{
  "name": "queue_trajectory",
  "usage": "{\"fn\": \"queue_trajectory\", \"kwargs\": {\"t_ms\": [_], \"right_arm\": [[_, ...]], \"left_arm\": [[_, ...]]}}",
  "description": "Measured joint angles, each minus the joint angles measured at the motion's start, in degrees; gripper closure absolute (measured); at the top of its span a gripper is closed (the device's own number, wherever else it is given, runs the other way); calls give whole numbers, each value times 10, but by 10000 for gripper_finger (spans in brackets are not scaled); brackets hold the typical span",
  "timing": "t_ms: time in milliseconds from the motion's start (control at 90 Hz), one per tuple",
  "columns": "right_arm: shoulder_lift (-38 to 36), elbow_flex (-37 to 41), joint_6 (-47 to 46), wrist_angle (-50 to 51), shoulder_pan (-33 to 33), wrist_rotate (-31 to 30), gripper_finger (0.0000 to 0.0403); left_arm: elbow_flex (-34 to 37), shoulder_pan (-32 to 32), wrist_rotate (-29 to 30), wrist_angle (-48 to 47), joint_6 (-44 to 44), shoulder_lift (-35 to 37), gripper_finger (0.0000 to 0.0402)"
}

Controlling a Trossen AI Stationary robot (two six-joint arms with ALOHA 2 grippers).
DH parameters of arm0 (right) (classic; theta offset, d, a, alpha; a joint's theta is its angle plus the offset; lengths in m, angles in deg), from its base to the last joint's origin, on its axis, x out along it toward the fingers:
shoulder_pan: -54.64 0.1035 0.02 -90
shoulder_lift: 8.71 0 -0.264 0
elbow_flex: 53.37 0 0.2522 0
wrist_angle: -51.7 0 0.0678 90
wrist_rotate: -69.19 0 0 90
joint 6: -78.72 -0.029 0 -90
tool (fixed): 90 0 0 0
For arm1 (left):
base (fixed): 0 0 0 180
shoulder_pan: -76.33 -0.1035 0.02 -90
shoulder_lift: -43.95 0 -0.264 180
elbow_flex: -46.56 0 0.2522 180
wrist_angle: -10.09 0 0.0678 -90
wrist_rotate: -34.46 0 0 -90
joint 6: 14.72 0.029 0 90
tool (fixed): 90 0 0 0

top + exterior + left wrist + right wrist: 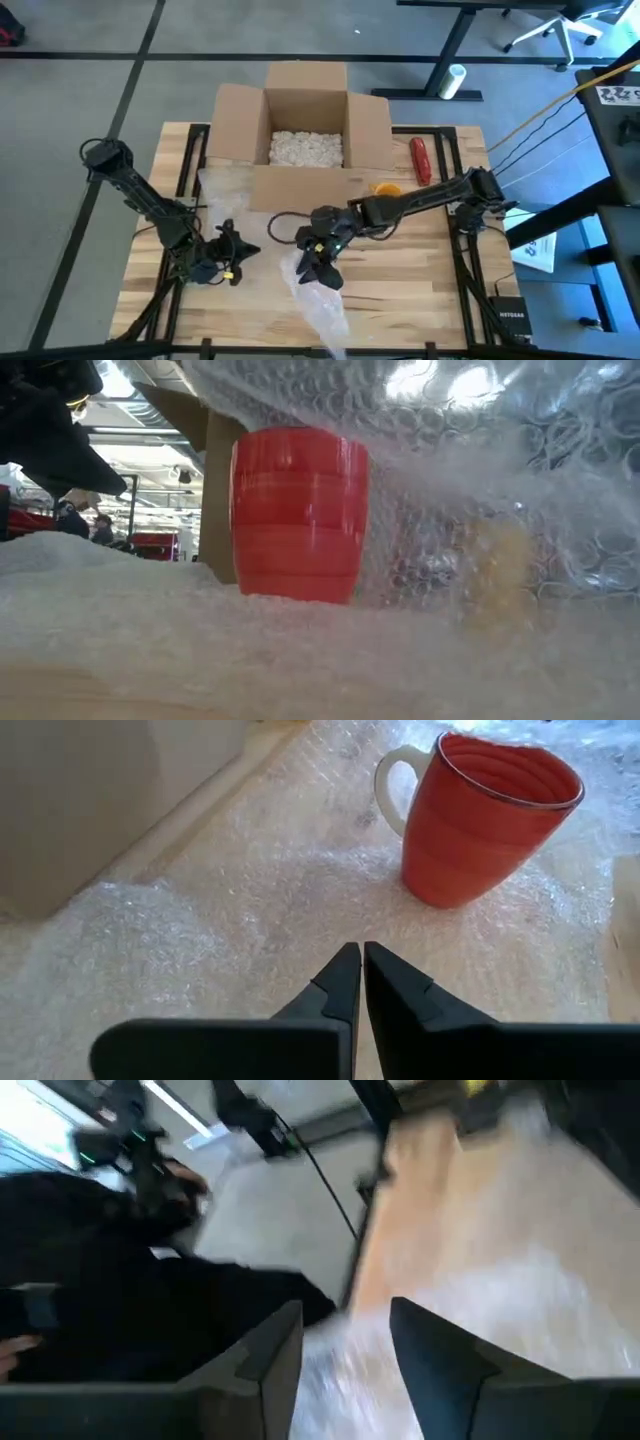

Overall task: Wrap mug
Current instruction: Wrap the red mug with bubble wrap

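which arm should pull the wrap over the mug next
Probably the right. Its gripper sits on the bubble wrap with fingers apart, ready to grab a fold. The left gripper is shut and only points at the mug.

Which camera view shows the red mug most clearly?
The left wrist view: the red mug stands upright on bubble wrap, its rim and white handle visible. The low view shows only its side, partly behind wrap. The high and right wrist views do not show it.
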Motion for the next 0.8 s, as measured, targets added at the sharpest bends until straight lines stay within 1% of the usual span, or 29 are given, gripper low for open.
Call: {"fn": "queue_trajectory", "kwargs": {"t_ms": [56, 156, 200, 300, 456, 656, 800], "right_arm": [[0, 0, 12, 30, 0, -14, 310], [0, 0, 18, 63, 4, -41, 376], [0, 0, 19, 63, 4, -47, 391], [0, -7, 1, 70, 6, -68, 391], [24, -56, -2, 140, 23, -122, 400], [88, -161, -12, 267, 42, -178, 402], [141, -240, -19, 340, 46, -200, 402]], "left_arm": [[0, 0, 0, -2, 0, 0, 402], [0, 0, 0, -10, -4, 0, 402], [0, 0, 0, -12, -9, 0, 402], [0, 0, -1, -12, -11, 0, 402], [0, 1, -11, -12, -13, 0, 402], [0, 23, -13, -12, -36, 0, 402], [0, 46, -9, -12, -59, 0, 402]]}}
